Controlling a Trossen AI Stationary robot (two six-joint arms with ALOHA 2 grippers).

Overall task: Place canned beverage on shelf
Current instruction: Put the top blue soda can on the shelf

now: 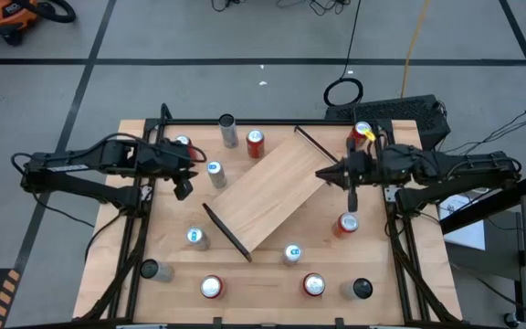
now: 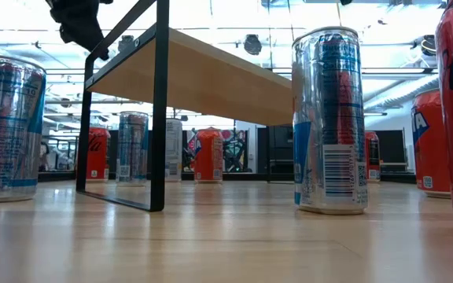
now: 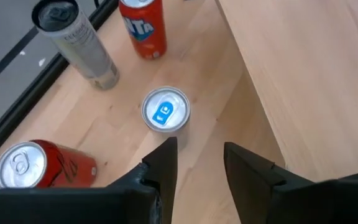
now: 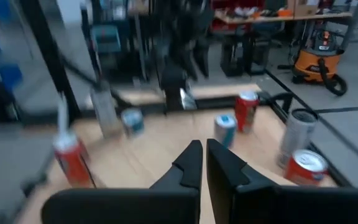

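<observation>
The shelf (image 1: 268,192), a light-wood board on black end brackets (image 2: 160,102), stands slantwise mid-table. Several cans stand on the table around it. My left gripper (image 3: 201,155) hovers open above the table left of the shelf (image 1: 184,187), tilted down. A silver can with a blue top (image 3: 165,112) stands upright just beyond its fingertips (image 1: 215,174). My right gripper (image 4: 202,155) is shut and holds nothing. It points about level toward the table's left, over the shelf's right edge (image 1: 322,174).
Behind the blue-topped can stand a grey can (image 3: 79,43) and a red can (image 3: 145,28); another red can (image 1: 183,143) is under my left arm. More cans (image 1: 347,224) stand along the near edge (image 1: 313,285) and by my right arm. The table has a black frame (image 1: 400,247).
</observation>
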